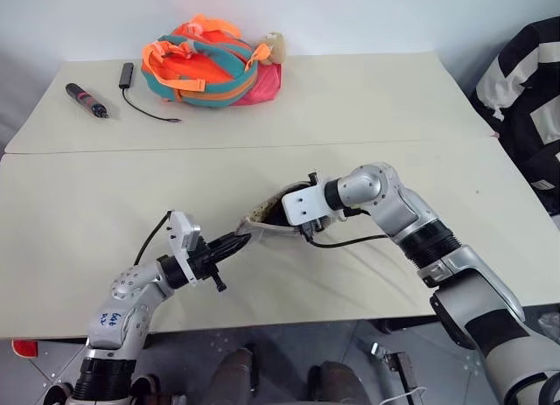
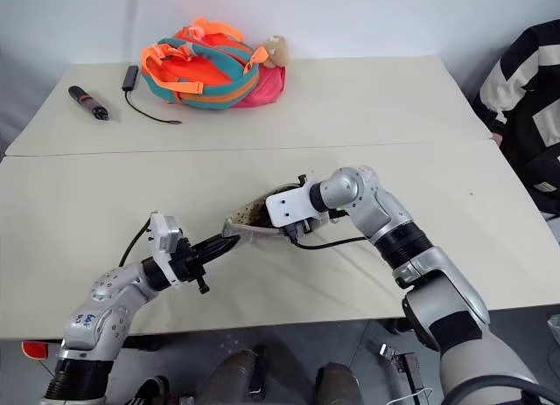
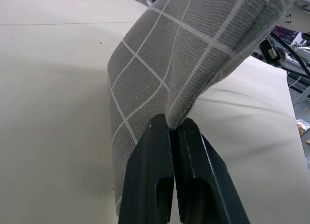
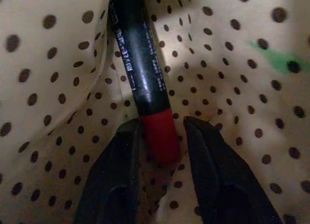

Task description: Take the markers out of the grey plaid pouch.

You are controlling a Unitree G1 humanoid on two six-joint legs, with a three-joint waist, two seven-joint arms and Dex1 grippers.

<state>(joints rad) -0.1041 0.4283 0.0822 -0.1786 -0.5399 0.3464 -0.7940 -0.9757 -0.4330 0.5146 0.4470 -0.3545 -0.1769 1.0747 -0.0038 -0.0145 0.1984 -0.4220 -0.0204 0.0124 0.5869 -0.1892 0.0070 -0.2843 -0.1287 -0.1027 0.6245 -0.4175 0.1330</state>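
Now reaching into the grey plaid pouch [image 3: 160, 83] for a marker.
At frame centre on the worktop [image 1: 105, 212], left gripper [image 3: 169, 129] clenches its edge; right gripper [image 4: 162, 132], inside, grips the black-and-red marker [image 4: 140, 83]. Next: withdraw.

An orange, teal and pink backpack [image 1: 210, 62] is being seen lying at the far side of the pale table [image 1: 367, 108], with a small beige soft toy [image 1: 275, 46] showing at its right end. Further left, a thick black stick with a reddish band [image 1: 86, 100] is lying near the table's far left corner, and a small black device [image 1: 127, 74] with a thin dark cable [image 1: 150, 112] trailing from it is resting between the stick and the backpack. A black-and-white striped fabric [image 1: 525, 90] is being shown beyond the table's right edge.
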